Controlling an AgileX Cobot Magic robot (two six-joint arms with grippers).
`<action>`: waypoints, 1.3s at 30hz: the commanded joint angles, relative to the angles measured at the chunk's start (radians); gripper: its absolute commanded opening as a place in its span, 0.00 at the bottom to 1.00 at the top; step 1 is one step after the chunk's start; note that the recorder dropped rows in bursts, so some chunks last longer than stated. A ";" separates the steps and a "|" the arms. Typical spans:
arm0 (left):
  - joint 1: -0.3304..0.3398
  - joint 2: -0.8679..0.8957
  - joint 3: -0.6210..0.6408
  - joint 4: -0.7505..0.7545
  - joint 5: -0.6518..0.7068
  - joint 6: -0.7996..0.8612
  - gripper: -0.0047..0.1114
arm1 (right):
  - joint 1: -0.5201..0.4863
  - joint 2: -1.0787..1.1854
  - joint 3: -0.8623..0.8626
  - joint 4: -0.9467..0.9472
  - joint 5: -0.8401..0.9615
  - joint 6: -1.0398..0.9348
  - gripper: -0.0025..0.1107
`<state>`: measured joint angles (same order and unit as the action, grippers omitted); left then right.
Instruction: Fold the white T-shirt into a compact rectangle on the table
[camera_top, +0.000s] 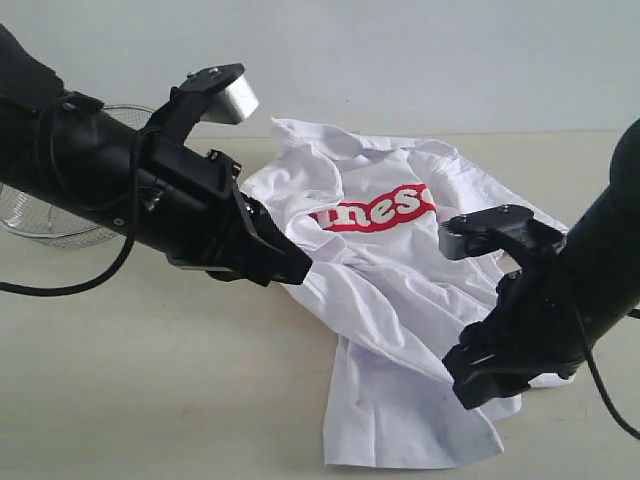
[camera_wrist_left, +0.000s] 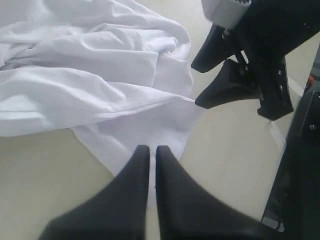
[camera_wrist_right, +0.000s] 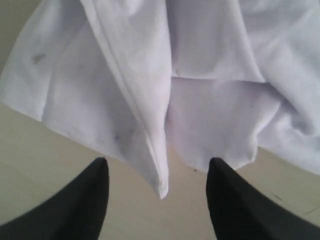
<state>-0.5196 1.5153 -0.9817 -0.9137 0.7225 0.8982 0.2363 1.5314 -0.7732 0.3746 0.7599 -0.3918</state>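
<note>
The white T-shirt (camera_top: 400, 290) lies crumpled on the table (camera_top: 150, 380), its red lettering (camera_top: 375, 212) facing up. My left gripper (camera_top: 300, 268) is shut at the shirt's left edge. In the left wrist view its tips (camera_wrist_left: 152, 150) sit over a flat corner of cloth (camera_wrist_left: 135, 140); a pinch cannot be made out. My right gripper (camera_top: 460, 380) stands open over the shirt's lower right part. In the right wrist view a hem point (camera_wrist_right: 160, 185) hangs free between the wide-apart fingers (camera_wrist_right: 97, 175). The left wrist view also shows the right gripper (camera_wrist_left: 195, 86) open beside a fold tip.
A wire mesh basket (camera_top: 50, 215) stands at the back left, behind the left arm. Bare tabletop (camera_top: 180, 420) stretches in front of the shirt, with more to its right (camera_top: 590, 160). A black cable (camera_top: 60, 288) hangs under the left arm.
</note>
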 joint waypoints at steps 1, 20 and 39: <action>-0.002 -0.030 -0.001 -0.001 0.008 -0.008 0.08 | 0.051 -0.006 0.014 0.016 -0.036 -0.012 0.49; -0.002 -0.102 -0.001 0.025 0.029 -0.058 0.08 | 0.065 -0.004 0.097 0.019 -0.221 -0.027 0.48; -0.002 -0.112 -0.001 0.052 0.031 -0.077 0.08 | 0.065 0.102 0.073 0.094 -0.154 -0.066 0.02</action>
<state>-0.5196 1.4120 -0.9817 -0.8783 0.7433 0.8388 0.2990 1.6409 -0.6790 0.4499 0.5639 -0.4293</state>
